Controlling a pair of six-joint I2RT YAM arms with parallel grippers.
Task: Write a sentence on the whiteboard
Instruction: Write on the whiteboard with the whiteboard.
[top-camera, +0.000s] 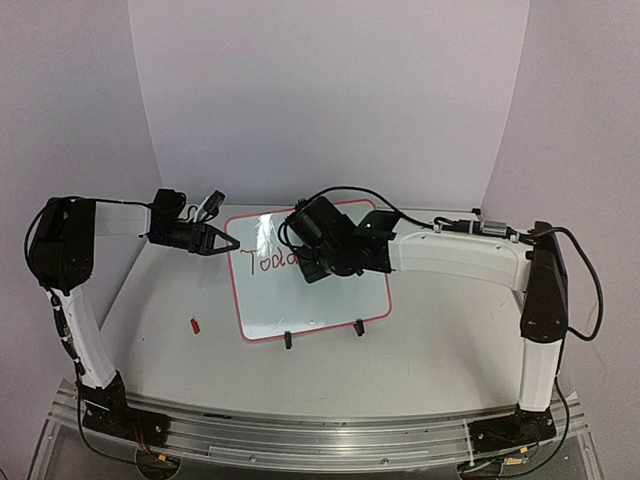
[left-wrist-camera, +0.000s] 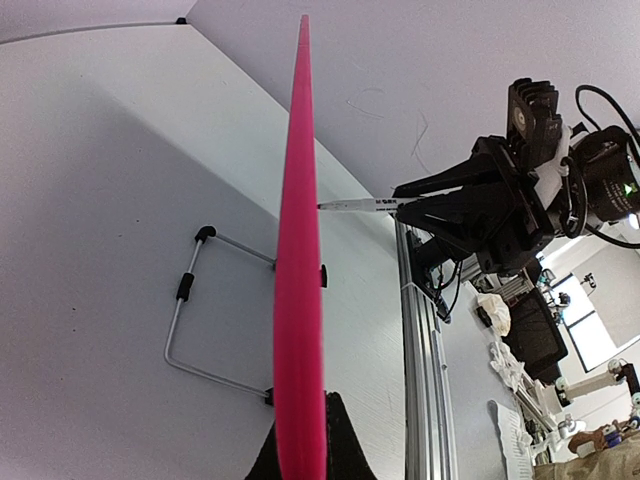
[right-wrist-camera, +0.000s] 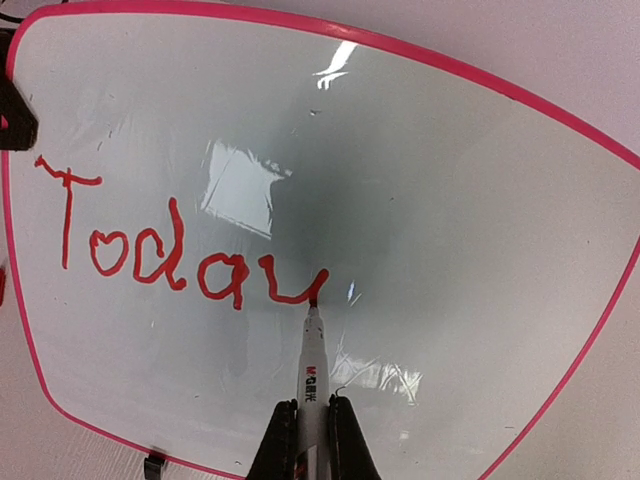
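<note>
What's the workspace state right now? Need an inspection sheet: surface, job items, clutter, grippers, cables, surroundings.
Surface: white table, matte, no spills seen.
Job's things: whiteboard propped on a wire stand, red "Toda" plus an unfinished letter; marker tip on the board at that stroke.
Clutter: one small red piece, possibly a cap, on the table left of the board.
Grippers: left gripper, fingers shut on the whiteboard's left edge; right gripper, fingers shut on the marker.
Cables: black cables loop above the right wrist and off the right elbow.
Surroundings: white backdrop on three sides; aluminium rail at the near edge.
</note>
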